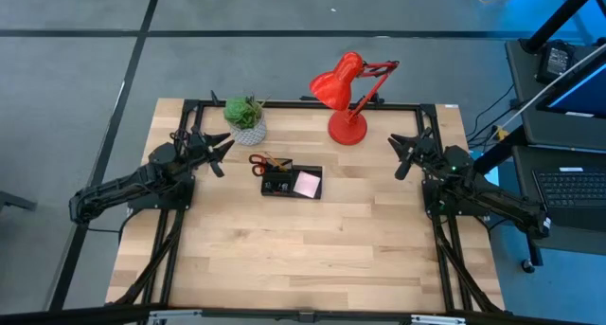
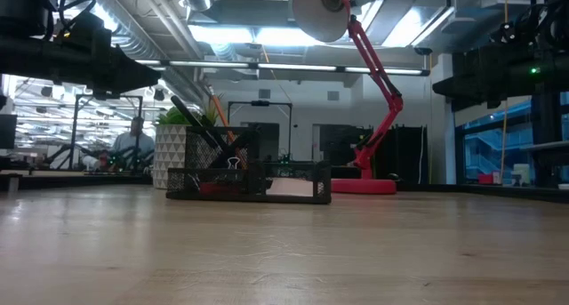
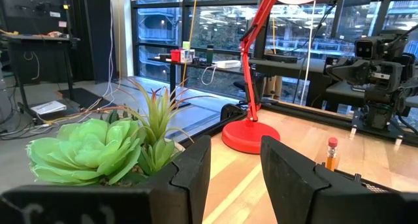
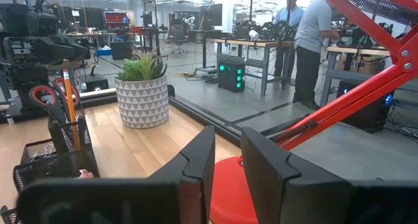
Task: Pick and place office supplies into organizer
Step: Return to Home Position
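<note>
Between left hand (image 1: pixel 222 154) and right hand (image 1: pixel 399 157) | organizer (image 1: pixel 276 190) (stocked), untouched | both released

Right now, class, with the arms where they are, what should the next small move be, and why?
Probably fold both arms back to rest. The scissors, pencil and pink pad sit in the organizer, and the left hand and right hand are open, holding nothing, apart from it at the sides of the table.
</note>
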